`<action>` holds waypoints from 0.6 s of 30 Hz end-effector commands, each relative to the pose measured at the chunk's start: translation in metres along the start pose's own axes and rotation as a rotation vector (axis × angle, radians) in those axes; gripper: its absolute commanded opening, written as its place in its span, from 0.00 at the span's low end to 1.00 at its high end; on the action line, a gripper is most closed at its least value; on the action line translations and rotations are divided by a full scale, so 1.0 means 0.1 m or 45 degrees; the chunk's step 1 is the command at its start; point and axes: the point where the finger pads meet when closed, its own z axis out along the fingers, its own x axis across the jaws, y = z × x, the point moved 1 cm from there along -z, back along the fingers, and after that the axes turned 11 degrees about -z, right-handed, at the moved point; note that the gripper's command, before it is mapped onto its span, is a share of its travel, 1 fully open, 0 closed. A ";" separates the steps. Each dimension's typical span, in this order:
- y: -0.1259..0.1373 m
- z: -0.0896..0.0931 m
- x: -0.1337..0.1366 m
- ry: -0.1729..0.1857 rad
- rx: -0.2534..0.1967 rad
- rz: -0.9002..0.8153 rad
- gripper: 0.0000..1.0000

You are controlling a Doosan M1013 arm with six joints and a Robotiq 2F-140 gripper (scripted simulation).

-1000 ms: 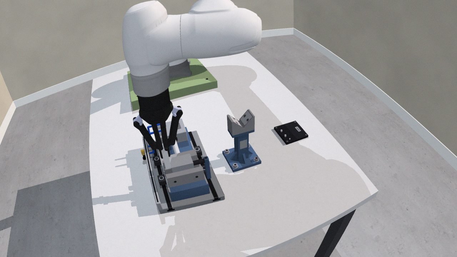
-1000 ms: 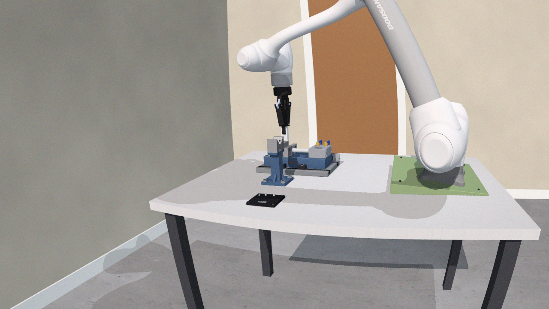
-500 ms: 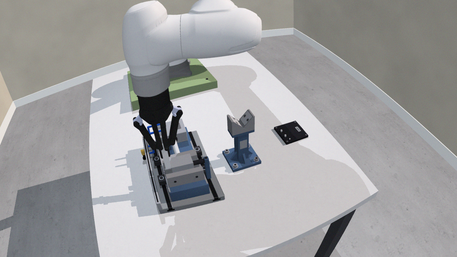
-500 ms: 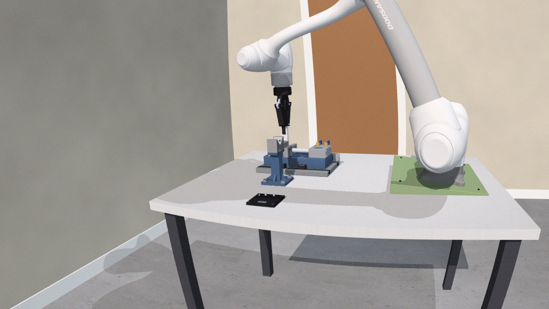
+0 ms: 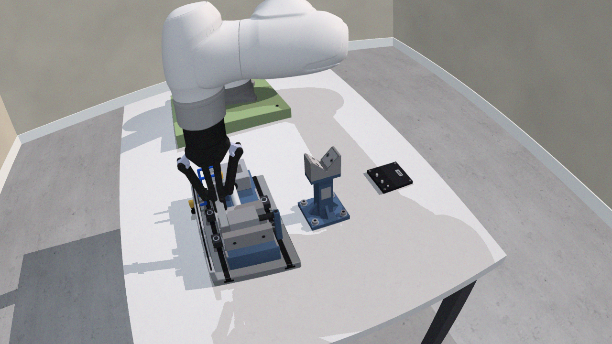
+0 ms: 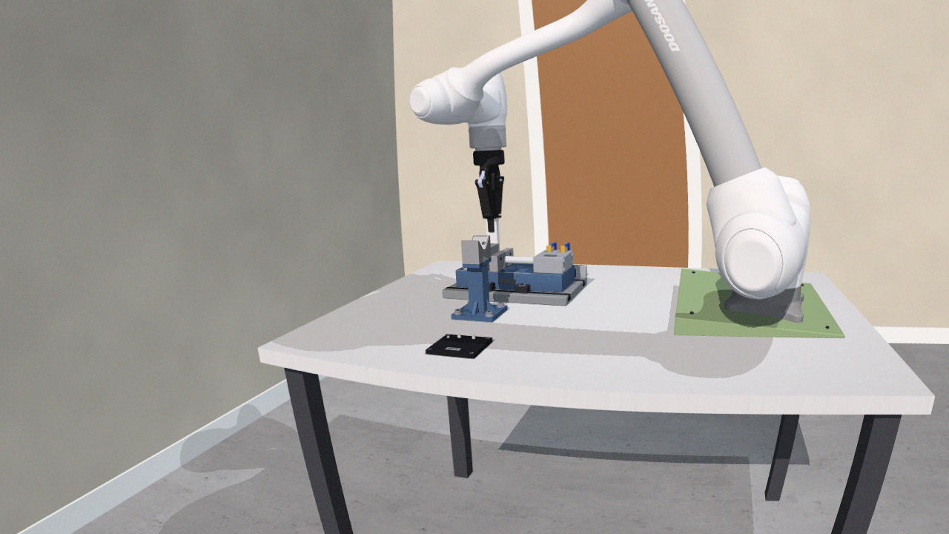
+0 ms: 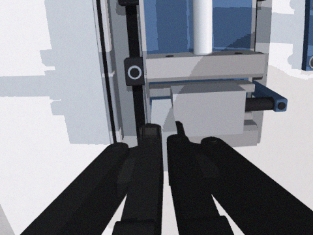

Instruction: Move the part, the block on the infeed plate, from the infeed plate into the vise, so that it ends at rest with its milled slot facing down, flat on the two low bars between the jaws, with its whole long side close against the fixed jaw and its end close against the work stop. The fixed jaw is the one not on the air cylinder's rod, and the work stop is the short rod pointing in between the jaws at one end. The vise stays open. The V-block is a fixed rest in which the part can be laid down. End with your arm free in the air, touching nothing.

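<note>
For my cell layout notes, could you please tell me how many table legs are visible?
4 table legs in the exterior view: two under the near corners, two farther back. None looks hidden.

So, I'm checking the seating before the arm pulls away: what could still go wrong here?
1. The gripper, shut on nothing, hangs low at the end of the part away from the work stop. A sideways move could knock the part askew.
2. In the wrist view the fingers hide the left corner of the part's near edge, so a gap at the jaw there could go unnoticed.
3. A black clamp sits near the fingertips and might get clipped.
</note>
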 end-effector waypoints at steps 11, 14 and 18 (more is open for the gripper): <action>-0.04 0.00 -0.20 0.000 0.000 0.000 0.00; -0.05 0.00 -0.23 0.000 0.000 0.000 0.00; -0.05 0.00 -0.26 0.000 0.000 0.000 0.00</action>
